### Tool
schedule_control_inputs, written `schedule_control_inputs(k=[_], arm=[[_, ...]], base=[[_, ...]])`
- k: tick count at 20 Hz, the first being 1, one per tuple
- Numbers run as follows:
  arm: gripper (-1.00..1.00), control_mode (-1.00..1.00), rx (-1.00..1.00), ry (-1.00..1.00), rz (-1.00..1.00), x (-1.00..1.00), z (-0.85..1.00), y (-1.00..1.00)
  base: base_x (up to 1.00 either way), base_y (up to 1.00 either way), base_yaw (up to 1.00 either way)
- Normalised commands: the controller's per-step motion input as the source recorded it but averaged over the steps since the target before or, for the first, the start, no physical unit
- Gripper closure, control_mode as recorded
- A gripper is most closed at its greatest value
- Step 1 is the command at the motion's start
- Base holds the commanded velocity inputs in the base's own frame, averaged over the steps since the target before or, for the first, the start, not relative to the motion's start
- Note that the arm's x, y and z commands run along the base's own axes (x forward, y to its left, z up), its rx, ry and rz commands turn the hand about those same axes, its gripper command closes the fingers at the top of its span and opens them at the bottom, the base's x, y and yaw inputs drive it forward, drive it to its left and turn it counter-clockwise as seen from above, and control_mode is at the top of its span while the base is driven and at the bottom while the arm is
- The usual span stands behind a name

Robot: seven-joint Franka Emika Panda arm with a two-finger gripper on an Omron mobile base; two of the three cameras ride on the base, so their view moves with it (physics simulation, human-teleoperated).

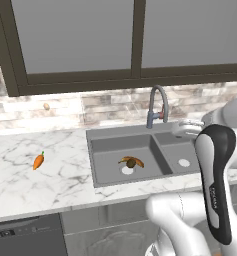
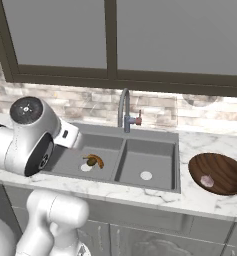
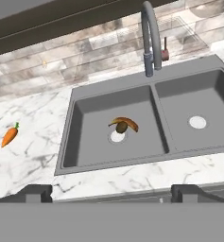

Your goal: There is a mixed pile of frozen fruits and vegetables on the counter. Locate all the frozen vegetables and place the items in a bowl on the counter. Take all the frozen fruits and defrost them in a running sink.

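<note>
The orange carrot point(image 1: 38, 161) point(image 3: 10, 135) lies alone on the white marble counter point(image 1: 20, 180) left of the sink point(image 1: 110, 167) point(image 3: 92, 139). In the sink's left basin, the curved banana point(image 3: 126, 122) point(image 1: 125, 159) point(image 2: 96, 158) and the brown kiwi point(image 3: 122, 127) point(image 1: 131, 163) point(image 2: 91, 162) rest by the pale drain. The reddish-brown bowl point(image 2: 225, 167) stands on the counter right of the sink and holds the pinkish-white bulb point(image 2: 207, 181). My gripper point(image 3: 112, 193) is open and empty. It hangs high over the sink's front edge and looks down at the left basin.
The grey gooseneck tap point(image 1: 158, 106) point(image 2: 124, 110) point(image 3: 151, 38) rises behind the divider between the basins. A stone backsplash and a dark-framed window point(image 1: 135, 35) close off the back. A dark dishwasher front point(image 1: 25, 236) sits under the counter at the left.
</note>
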Motion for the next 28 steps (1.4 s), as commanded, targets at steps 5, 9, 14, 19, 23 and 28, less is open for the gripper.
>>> schedule_control_inputs(k=[5, 9, 14, 19, 23, 28], arm=[[-1.0, -1.0, 0.04, -0.01, 0.0, -0.52, 0.0, 0.27], [-1.0, -1.0, 0.01, -0.04, 0.0, -0.56, 0.0, 0.37], [-1.0, -1.0, 0.04, 0.0, 0.0, -0.24, 0.06, 0.52], [-1.0, -1.0, 0.0, 0.0, 0.0, -0.17, 0.08, 0.61], [-1.0, -1.0, 0.0, 0.0, 0.0, -0.17, 0.01, 0.52], [-1.0, -1.0, 0.0, 0.0, 0.0, -0.08, 0.0, 0.56]], base=[[0.0, 0.0, 0.0], [0.0, 0.0, 0.0], [0.0, 0.0, 0.0], [0.0, 0.0, 0.0], [0.0, 0.0, 0.0], [0.0, 0.0, 0.0]])
